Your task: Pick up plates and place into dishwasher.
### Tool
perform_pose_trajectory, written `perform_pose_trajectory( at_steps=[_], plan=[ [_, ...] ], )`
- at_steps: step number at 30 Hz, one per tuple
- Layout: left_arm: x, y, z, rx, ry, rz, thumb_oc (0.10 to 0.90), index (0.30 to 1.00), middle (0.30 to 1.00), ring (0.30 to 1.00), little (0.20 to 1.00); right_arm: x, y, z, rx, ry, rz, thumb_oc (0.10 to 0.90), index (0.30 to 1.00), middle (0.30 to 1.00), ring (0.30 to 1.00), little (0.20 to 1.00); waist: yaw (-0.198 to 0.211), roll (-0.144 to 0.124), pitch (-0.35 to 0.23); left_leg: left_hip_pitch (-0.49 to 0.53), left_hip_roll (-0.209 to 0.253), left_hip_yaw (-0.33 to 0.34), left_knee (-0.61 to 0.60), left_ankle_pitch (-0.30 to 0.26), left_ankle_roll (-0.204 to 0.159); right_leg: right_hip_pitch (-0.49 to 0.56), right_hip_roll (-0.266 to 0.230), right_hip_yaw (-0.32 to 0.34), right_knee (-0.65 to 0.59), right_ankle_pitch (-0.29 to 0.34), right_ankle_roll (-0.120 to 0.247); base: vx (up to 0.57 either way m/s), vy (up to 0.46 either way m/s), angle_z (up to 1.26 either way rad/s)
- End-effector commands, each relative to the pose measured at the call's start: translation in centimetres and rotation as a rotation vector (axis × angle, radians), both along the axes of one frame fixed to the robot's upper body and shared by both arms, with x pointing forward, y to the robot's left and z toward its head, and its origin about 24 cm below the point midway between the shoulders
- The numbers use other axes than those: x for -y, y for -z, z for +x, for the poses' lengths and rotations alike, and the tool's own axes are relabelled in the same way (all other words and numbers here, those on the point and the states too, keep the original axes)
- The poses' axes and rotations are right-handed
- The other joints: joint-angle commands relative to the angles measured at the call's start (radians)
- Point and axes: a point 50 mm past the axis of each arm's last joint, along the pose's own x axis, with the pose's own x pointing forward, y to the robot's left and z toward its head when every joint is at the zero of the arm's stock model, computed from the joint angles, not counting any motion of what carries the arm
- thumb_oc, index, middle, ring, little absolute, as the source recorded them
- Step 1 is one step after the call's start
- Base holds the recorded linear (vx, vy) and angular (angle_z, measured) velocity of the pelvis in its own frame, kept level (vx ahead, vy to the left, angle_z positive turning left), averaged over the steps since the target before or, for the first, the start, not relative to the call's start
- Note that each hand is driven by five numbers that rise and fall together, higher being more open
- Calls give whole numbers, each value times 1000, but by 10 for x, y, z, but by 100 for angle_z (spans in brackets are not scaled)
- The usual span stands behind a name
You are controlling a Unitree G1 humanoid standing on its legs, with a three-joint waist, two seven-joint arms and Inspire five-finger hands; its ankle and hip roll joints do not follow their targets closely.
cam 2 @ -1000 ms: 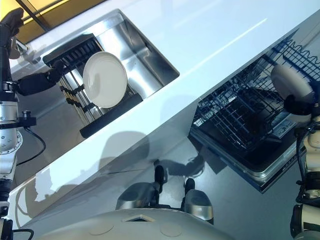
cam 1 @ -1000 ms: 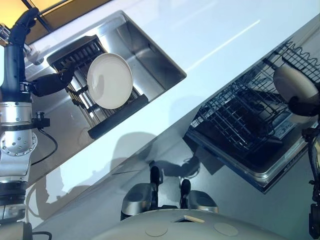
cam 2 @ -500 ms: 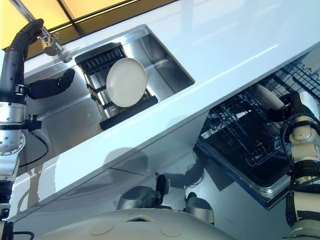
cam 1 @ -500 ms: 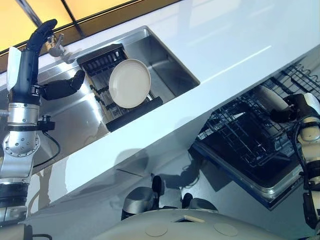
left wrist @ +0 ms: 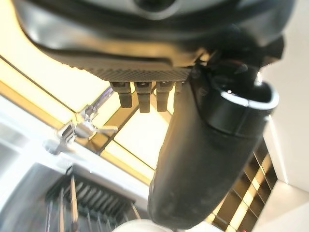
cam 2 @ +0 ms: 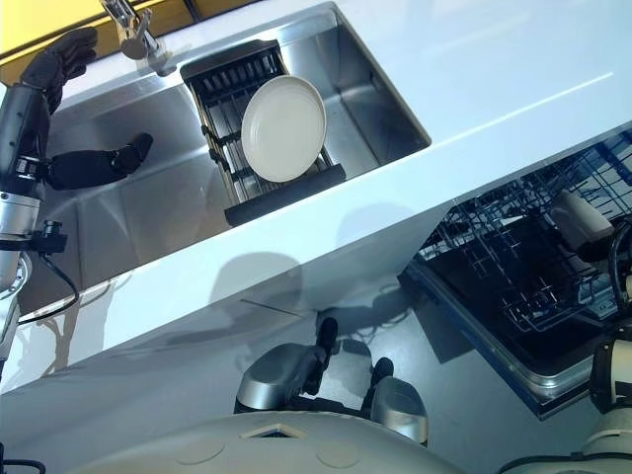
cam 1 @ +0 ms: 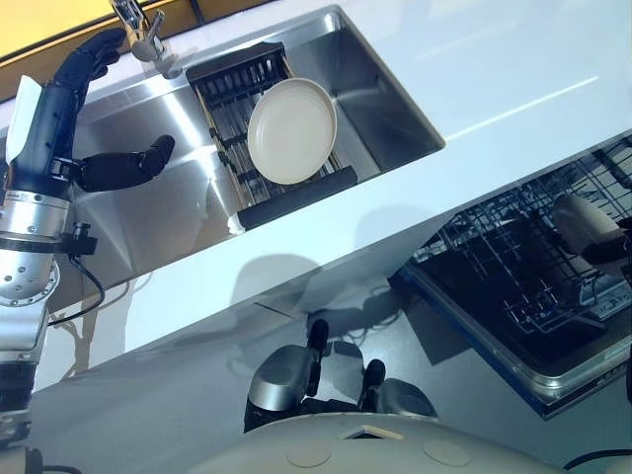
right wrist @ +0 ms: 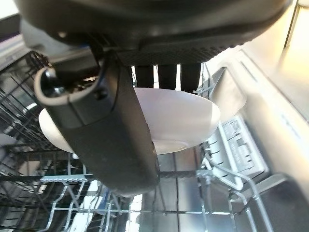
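Note:
A cream plate lies on the black dish rack inside the steel sink. My left hand is open over the sink's left part, beside the rack, fingers straight up by the faucet and thumb pointing toward the rack, apart from the plate. My right hand is shut on a second cream plate, thumb on its near face and fingers behind it. That held plate is tilted among the wires of the dishwasher's rack.
The white counter runs between the sink and the open dishwasher, whose pulled-out rack and door jut out at the lower right. In the right wrist view, grey tines and a plastic holder stand close by the held plate.
The camera has swung, so the whole scene has shifted. My right hand has lowered its plate from above the dishwasher rack down among its wires. The left hand stays open by the sink rack.

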Motion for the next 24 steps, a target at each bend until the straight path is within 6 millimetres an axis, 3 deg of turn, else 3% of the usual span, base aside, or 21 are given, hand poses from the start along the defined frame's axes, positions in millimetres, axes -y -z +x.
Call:
perform_pose_trajectory(
  at_steps=[1,9,24],
  plan=[
    [1,-29,-22,174,45,-1,800,900,900,900,900,28,-52,-23,-27,32,-238,800,900,900,900,900,-4,11,-106,-81,-5,43,101,-34,-14,-203,0,-9,101,126,21,23,74,-7],
    [1,-14,-26,149,50,-52,800,900,900,900,900,13,-65,-11,63,-57,-374,800,900,900,900,900,-29,21,-112,-81,-22,61,116,-46,-14,-225,-19,-5,130,123,21,7,65,-8],
    [-9,-2,-33,120,38,-87,800,900,900,900,900,0,-90,-23,251,-145,-496,800,900,900,900,900,-69,15,-141,-12,-37,60,76,-65,-7,-196,-18,16,129,109,22,-28,10,-6]
  ],
)
